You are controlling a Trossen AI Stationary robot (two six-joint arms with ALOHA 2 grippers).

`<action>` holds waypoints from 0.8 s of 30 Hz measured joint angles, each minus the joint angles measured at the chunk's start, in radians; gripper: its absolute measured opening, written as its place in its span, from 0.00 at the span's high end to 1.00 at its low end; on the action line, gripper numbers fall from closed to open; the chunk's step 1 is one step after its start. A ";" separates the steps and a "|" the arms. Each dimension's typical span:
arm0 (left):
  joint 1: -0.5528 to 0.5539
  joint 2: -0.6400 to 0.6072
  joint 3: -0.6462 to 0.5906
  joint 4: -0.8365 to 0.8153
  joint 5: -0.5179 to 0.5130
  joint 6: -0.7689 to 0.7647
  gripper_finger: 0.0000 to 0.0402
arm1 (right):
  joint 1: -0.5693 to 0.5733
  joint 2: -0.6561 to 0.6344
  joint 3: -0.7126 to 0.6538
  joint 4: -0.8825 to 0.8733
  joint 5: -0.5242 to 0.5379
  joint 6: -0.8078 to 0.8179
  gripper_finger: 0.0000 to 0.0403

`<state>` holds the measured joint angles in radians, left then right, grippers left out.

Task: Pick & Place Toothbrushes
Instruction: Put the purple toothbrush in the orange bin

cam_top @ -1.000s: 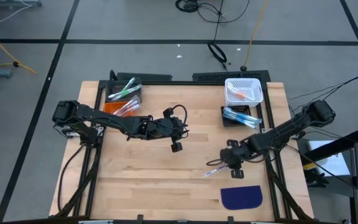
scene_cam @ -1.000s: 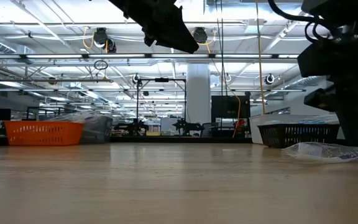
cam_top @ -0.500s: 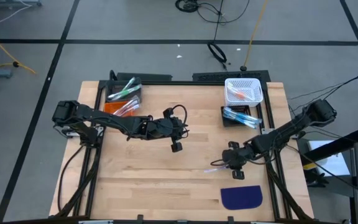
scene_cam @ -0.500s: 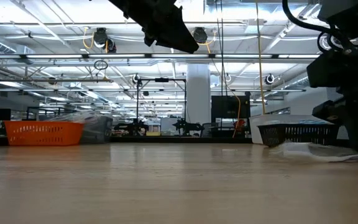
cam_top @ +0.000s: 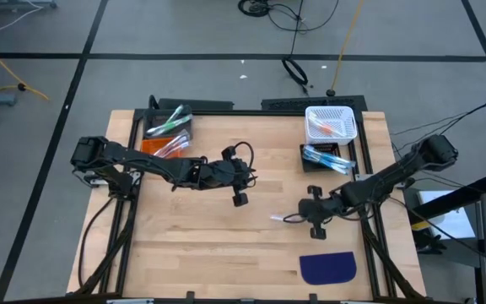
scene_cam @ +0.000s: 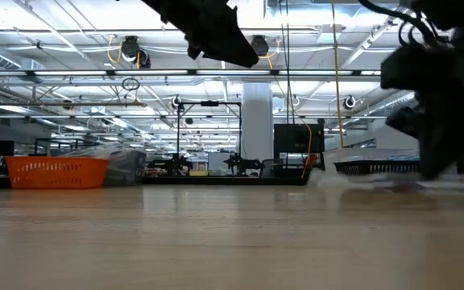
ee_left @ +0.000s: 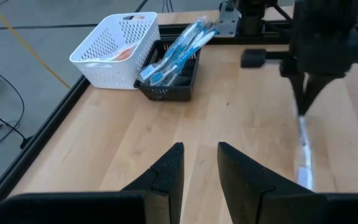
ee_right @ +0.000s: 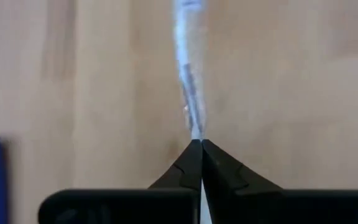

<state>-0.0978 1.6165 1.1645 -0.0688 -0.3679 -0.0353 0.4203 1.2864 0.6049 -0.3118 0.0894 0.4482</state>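
Note:
A toothbrush in a clear wrapper lies out from my right gripper at the table's right middle; that gripper is shut on it. The right wrist view shows the toothbrush running straight away from the closed fingertips. It also shows below that gripper in the left wrist view. My left gripper hovers open over the table's middle, nothing between its fingers. Other toothbrushes fill the bins at the far edge. My right gripper pinches one end of the wrapped toothbrush between its two fingertips. The fingers slant down from the table's right side and lie in line with the brush. Its free end points toward the table's left. Whether that end rests on the wood, I cannot tell.
At the far right stand a white basket with pink brushes and a black bin with blue ones. At the far left are an orange basket and a black bin. A dark blue mat lies near the front edge.
My right gripper has shut on the toothbrush's end and tipped up a little. The toothbrush has shifted toward the table's far edge and left from where it lay.

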 joint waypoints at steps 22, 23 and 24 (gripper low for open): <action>0.000 0.000 0.000 0.168 0.000 -0.026 0.75 | -0.029 -0.316 -0.011 0.291 0.728 -0.221 1.00; 0.000 0.000 0.000 0.184 0.000 -0.031 0.75 | -0.029 -0.317 -0.021 0.352 0.729 -0.259 1.00; 0.000 0.000 0.000 0.200 0.000 -0.038 0.75 | -0.029 -0.317 -0.032 0.409 0.728 -0.294 1.00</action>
<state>-0.0978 1.6165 1.1645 0.1314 -0.3683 -0.0733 0.3916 0.9691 0.5734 0.0977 0.8177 0.1542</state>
